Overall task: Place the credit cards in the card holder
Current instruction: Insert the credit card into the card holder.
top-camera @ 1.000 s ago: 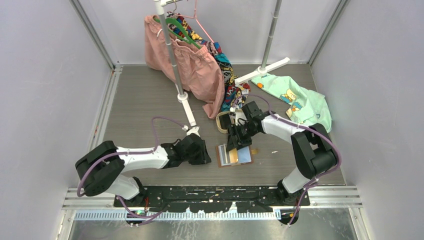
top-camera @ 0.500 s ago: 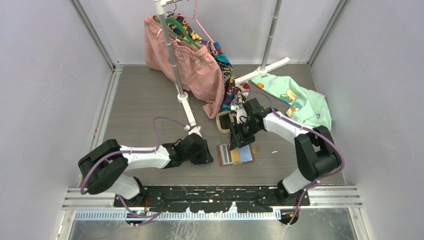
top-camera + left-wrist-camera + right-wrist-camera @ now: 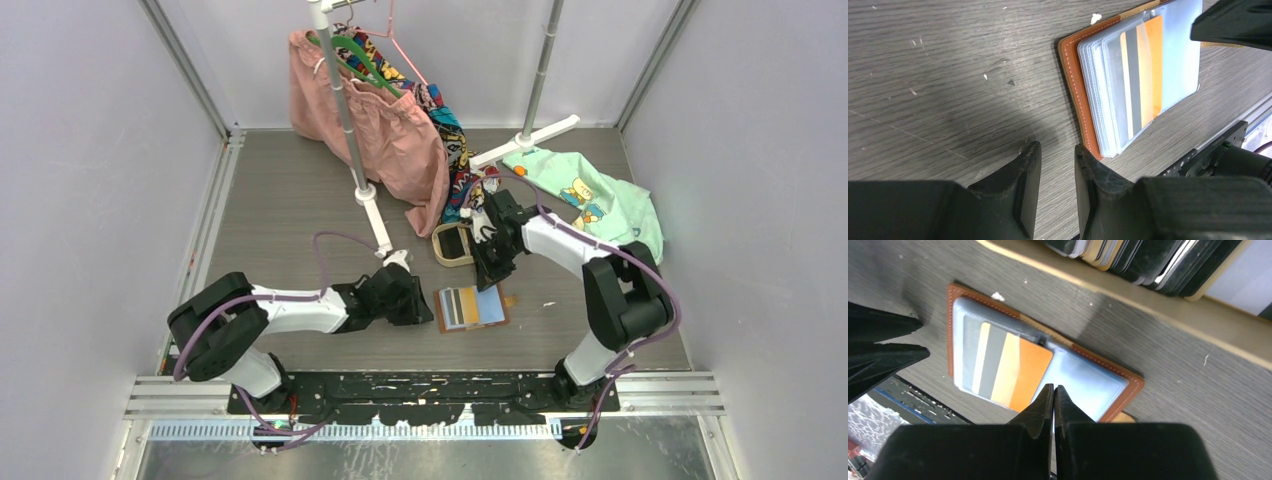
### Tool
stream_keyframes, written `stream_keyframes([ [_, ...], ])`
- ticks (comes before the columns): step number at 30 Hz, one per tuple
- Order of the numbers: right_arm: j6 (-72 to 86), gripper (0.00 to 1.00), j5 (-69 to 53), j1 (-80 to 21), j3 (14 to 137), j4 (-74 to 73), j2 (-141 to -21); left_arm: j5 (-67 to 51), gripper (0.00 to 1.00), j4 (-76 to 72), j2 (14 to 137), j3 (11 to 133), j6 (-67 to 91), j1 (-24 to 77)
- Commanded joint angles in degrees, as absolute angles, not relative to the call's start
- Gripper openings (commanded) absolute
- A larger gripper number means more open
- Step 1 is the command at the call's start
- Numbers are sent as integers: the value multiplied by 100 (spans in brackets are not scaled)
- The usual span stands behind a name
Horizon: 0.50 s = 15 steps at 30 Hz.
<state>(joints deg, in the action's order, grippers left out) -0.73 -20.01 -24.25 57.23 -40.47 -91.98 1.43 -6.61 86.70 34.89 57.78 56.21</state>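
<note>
Your right gripper [image 3: 1053, 387] is pinched shut and empty above the open card holder [image 3: 470, 308], so spread it before grabbing one of the credit cards [image 3: 1148, 260] from the tray [image 3: 437, 245]. Your left gripper [image 3: 1055, 147] sits slightly apart, holding nothing, just beside the holder's edge.

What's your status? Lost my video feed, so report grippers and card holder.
Right gripper shut, empty, above open card holder. Left gripper slightly open, empty, beside it. More credit cards in tray. Nothing blocking.
</note>
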Motion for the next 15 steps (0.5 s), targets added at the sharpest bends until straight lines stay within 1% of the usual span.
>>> stream_keyframes([
  [1, -272, 6, -1848, -2410, 6082, -4339, -9579, 85, 32, -647, 8882, 3633, 5590, 5599],
  [8, -253, 6, -1875, -2625, 6094, -4291, -9779, -204, 32, -826, 9178, 3750, 5589, 5599],
  [15, -165, 6, -2182, -2728, 6194, -4298, -9996, -352, 31, -907, 9411, 3869, 5581, 5596],
])
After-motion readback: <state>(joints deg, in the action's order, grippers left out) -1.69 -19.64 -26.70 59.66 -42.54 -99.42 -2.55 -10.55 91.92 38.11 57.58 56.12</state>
